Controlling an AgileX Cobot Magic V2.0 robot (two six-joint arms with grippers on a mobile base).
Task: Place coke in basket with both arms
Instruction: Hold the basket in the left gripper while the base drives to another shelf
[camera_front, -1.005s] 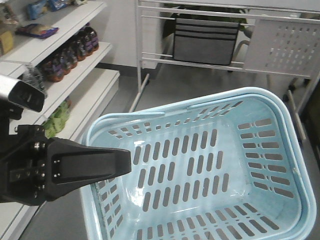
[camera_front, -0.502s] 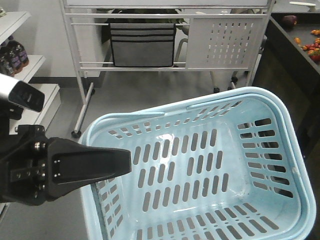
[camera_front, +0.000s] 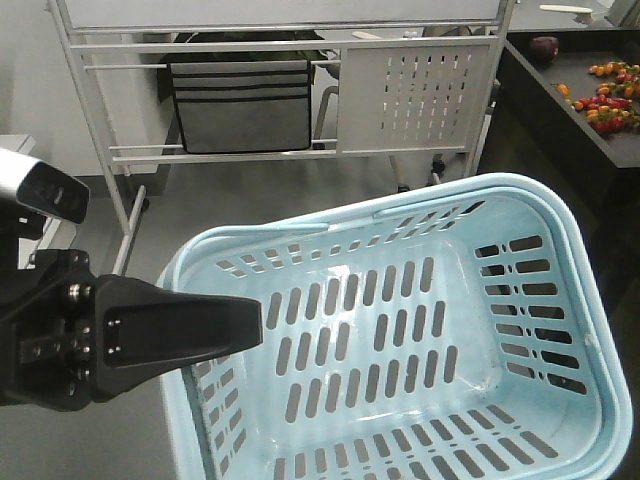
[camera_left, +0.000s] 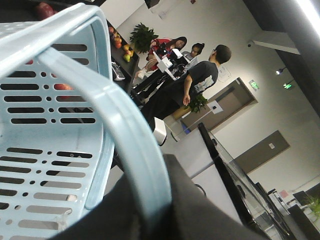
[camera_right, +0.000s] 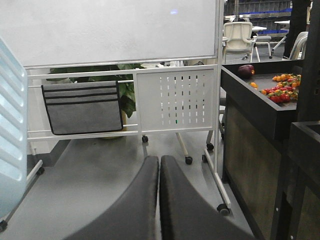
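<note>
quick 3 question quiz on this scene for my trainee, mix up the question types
1. True or false: the coke already lies in the basket.
2. The right arm's fingers are: A) spread wide; B) pressed together with nothing between them; C) clamped on a bottle.
3. What hangs on the rails under the whiteboard?
Key: 1 false, the basket is empty; 2 B; 3 a grey fabric pouch.
</note>
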